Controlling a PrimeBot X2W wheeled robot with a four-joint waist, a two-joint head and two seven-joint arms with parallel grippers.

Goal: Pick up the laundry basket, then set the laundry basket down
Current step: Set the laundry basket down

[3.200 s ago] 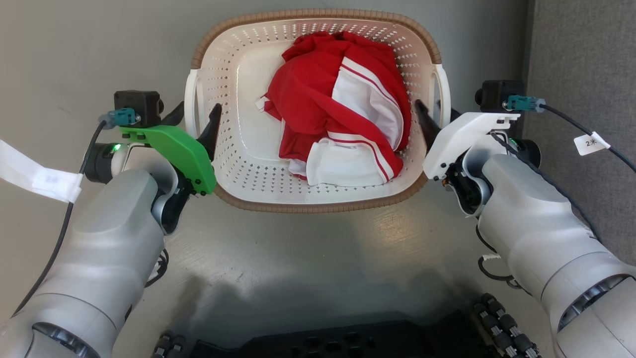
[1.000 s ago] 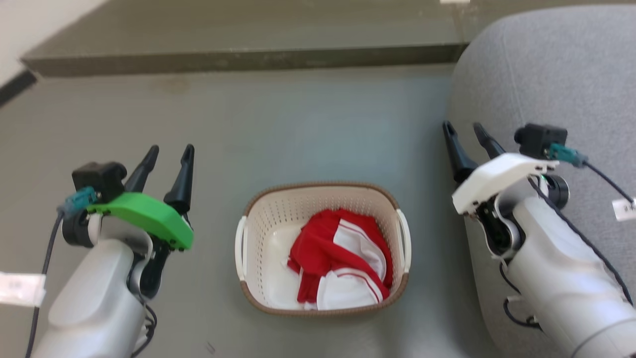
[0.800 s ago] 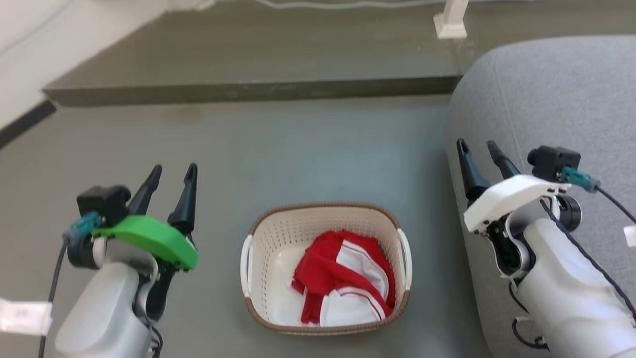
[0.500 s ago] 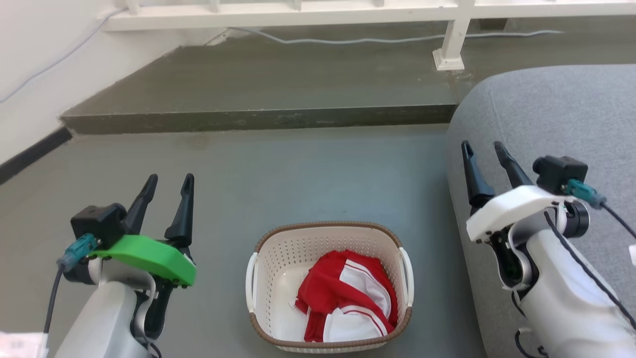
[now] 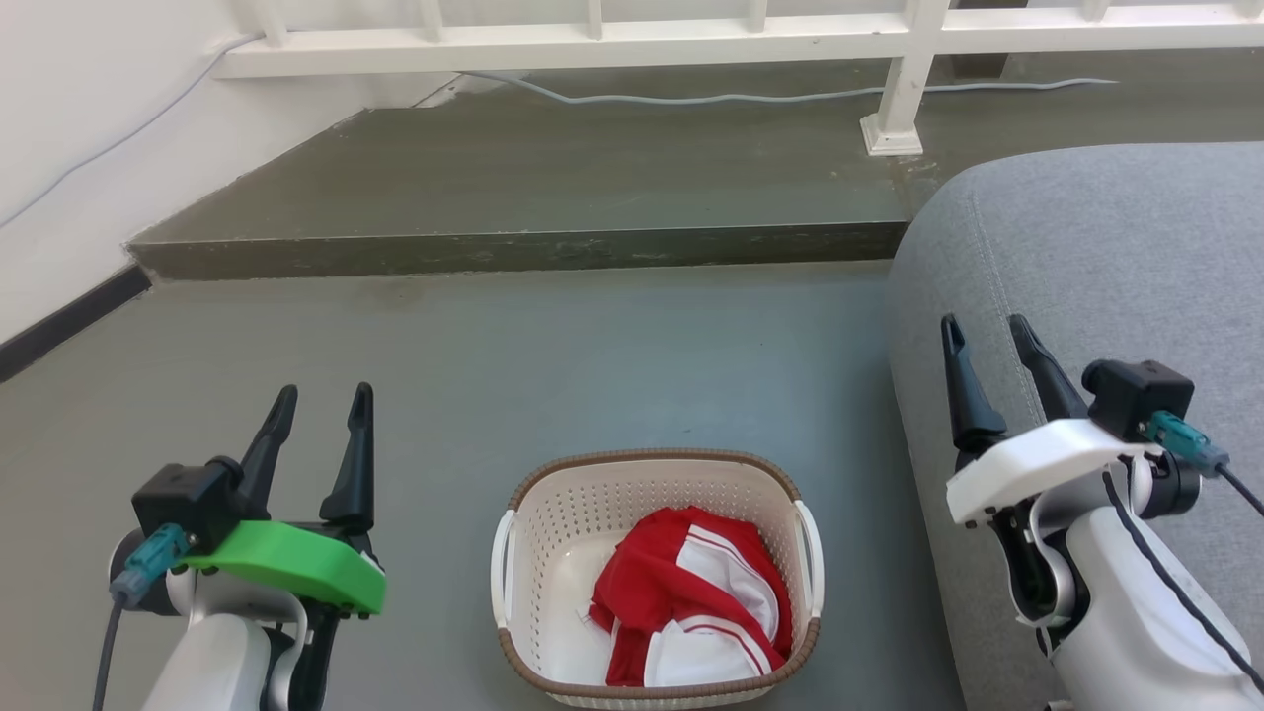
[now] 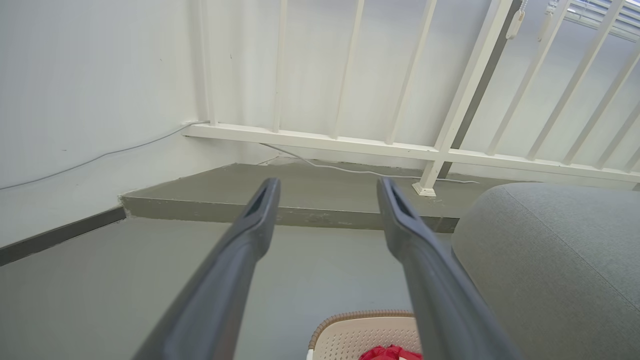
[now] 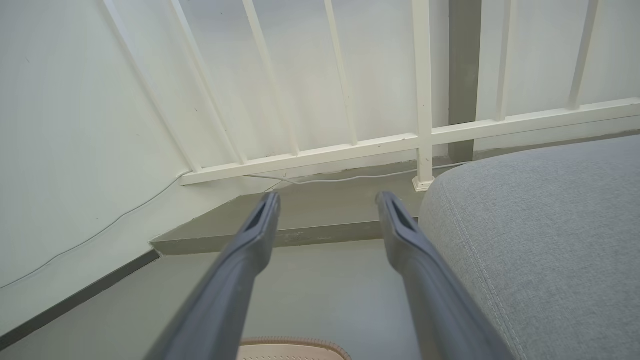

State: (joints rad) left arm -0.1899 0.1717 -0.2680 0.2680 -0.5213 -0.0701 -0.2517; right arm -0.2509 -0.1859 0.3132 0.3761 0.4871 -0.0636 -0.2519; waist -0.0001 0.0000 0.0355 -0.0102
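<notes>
We find the cream-white perforated plastic laundry basket [image 5: 592,513], brown-rimmed, standing on the grey floor [image 5: 592,355] between the left gripper [image 5: 324,393] and the right gripper [image 5: 984,324]; both have fingers parted, hold nothing and are apart from it.

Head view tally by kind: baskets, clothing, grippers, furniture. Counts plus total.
Laundry basket: 1
Red-and-white clothing: 1 bundle, pieces not separable
Grippers: 2, left gripper and right gripper, both open
Grey sofa: 1
Total: 5

Floor [image 5: 592,375] open L of laundry basket [image 5: 655,457]; sofa [image 5: 1086,257] close R, maybe tight.
</notes>
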